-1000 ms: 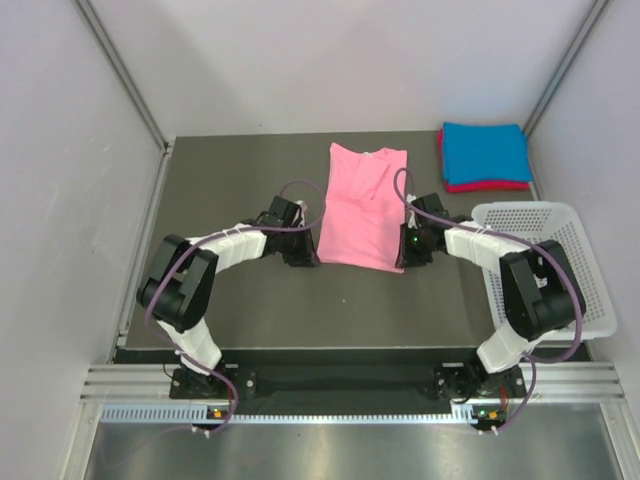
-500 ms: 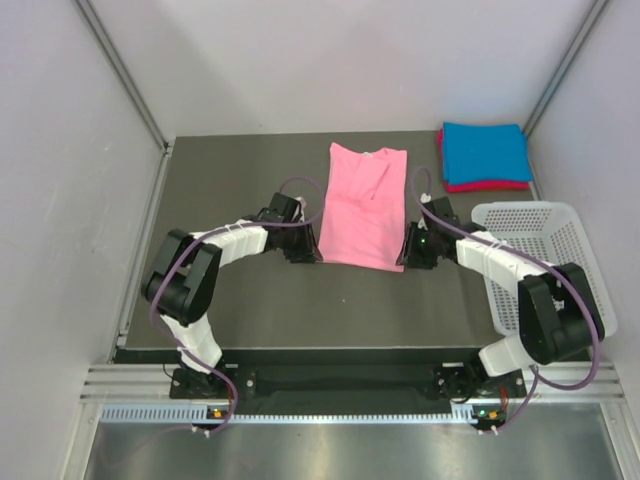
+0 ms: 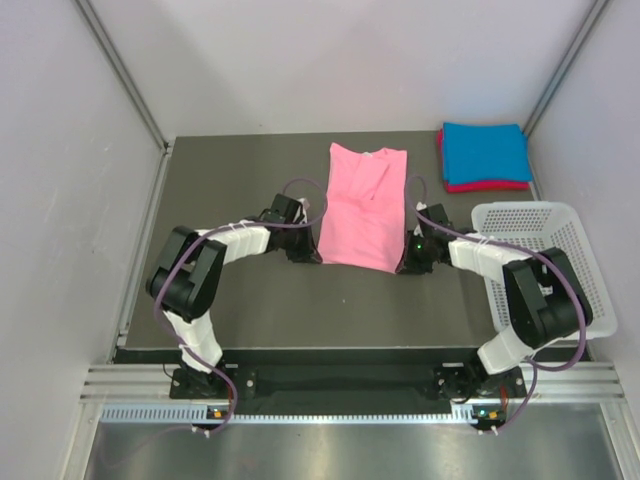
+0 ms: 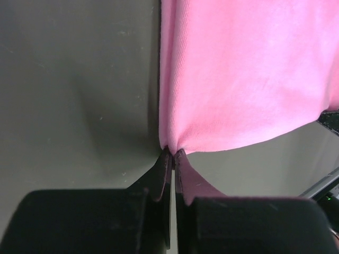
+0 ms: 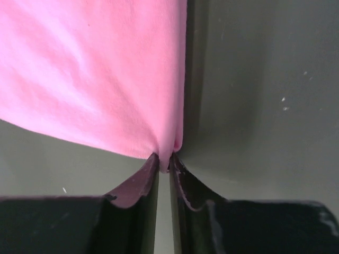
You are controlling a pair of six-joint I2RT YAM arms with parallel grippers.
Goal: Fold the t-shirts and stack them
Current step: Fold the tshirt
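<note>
A light pink t-shirt lies folded lengthwise into a long strip in the middle of the dark table, collar end far. My left gripper is shut on its near left corner; the left wrist view shows the pink t-shirt pinched at the fingertips of the left gripper. My right gripper is shut on the near right corner, where the pink t-shirt bunches into the right gripper. A folded bright blue t-shirt rests on a magenta-red t-shirt at the far right corner.
A white mesh basket stands at the table's right edge, beside my right arm. Grey walls close in the table on the left, back and right. Dark table surface stretches left of the pink shirt.
Both grippers have closed on the near corners of the pink shirt. The right arm shifted slightly toward the shirt's edge; the shirt itself has not moved.
</note>
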